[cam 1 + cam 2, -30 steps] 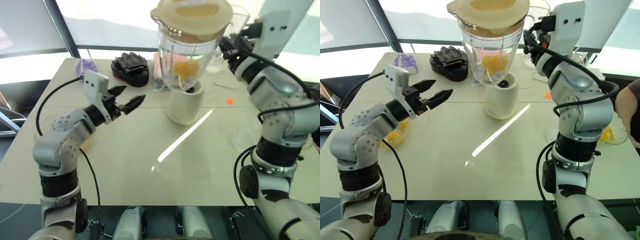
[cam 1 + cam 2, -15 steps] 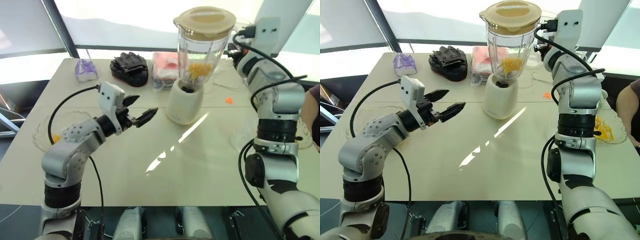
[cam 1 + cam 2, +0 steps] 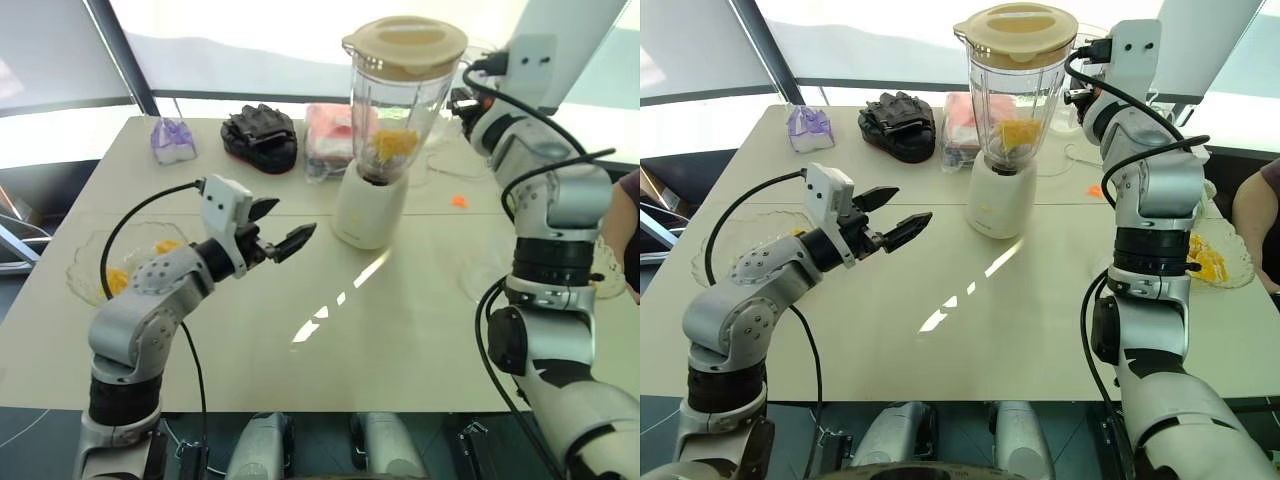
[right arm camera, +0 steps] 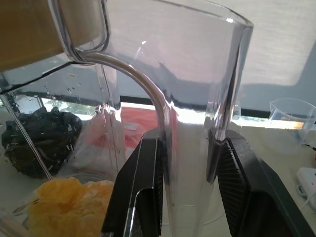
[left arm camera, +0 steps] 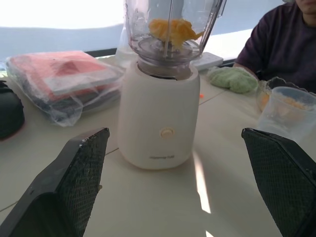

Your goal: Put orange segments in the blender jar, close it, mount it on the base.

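Note:
The clear blender jar (image 3: pixel 400 105), closed with a beige lid (image 3: pixel 405 42), is held tilted, not yet seated, on the white base (image 3: pixel 368 210) at the table's middle back. Orange segments (image 3: pixel 393 143) lie at the jar's bottom. My right gripper (image 4: pixel 190 143) is shut on the jar's side handle (image 4: pixel 163 113), to the right of the jar. My left gripper (image 3: pixel 292 220) hovers open and empty over the table, left of the base and apart from it. It points at the base (image 5: pixel 158 118).
A glass bowl (image 3: pixel 95 262) with more segments sits at the left, another (image 3: pixel 1220 262) at the right. Behind are a black glove (image 3: pixel 262 135), a wrapped red packet (image 3: pixel 328 130) and a purple item (image 3: pixel 172 138). A person (image 3: pixel 1255 200) sits at right.
The jar, held high and tilted above the base a second ago, has come down onto it with my right gripper. My left gripper has drifted slightly down and toward the base, staying open.

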Action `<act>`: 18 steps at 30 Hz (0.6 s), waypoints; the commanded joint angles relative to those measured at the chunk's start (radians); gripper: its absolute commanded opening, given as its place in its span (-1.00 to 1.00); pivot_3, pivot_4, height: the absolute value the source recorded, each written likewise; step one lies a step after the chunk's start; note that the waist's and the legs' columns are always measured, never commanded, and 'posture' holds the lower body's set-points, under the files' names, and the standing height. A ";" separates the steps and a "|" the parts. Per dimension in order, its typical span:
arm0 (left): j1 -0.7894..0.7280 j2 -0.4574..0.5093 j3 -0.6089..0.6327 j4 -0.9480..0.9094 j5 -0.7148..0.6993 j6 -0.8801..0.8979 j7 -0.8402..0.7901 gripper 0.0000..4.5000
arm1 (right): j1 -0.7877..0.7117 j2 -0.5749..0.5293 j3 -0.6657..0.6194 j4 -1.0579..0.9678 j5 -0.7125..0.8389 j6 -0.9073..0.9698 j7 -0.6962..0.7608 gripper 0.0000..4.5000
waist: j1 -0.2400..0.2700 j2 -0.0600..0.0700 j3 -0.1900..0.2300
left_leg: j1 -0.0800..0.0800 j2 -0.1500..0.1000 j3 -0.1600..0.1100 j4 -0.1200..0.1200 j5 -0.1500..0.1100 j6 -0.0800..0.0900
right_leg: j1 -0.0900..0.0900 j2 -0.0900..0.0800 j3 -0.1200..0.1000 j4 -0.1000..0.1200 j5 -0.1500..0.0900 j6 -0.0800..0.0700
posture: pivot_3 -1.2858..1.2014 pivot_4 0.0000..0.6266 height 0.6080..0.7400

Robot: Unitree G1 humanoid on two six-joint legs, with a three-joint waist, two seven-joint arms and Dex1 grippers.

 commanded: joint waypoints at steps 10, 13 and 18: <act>-0.013 0.014 -0.001 -0.023 -0.005 -0.025 0.005 1.00 | 0.056 0.004 0.007 -0.085 0.003 0.003 0.004 -0.57 | 0.000 0.000 0.000 | 0.000 0.000 0.000 -0.001 0.000 0.000 | 0.000 0.001 0.000 0.000 0.000 0.000 | 0.03 -0.52 1.00; -0.014 0.016 -0.001 -0.019 -0.002 -0.028 0.007 1.00 | 0.072 0.007 0.010 -0.079 0.002 -0.004 0.007 -0.57 | 0.000 0.000 0.000 | 0.000 0.000 0.000 0.000 0.000 0.000 | 0.000 0.001 0.000 0.000 0.000 0.000 | 0.03 -0.52 1.00; -0.017 0.013 -0.013 -0.014 0.003 -0.031 0.012 1.00 | 0.089 -0.012 0.033 -0.041 -0.003 -0.024 0.048 -0.57 | 0.000 0.000 0.000 | 0.000 0.000 0.000 0.000 0.000 0.000 | 0.000 0.001 0.000 0.000 0.000 0.000 | 0.03 -0.52 1.00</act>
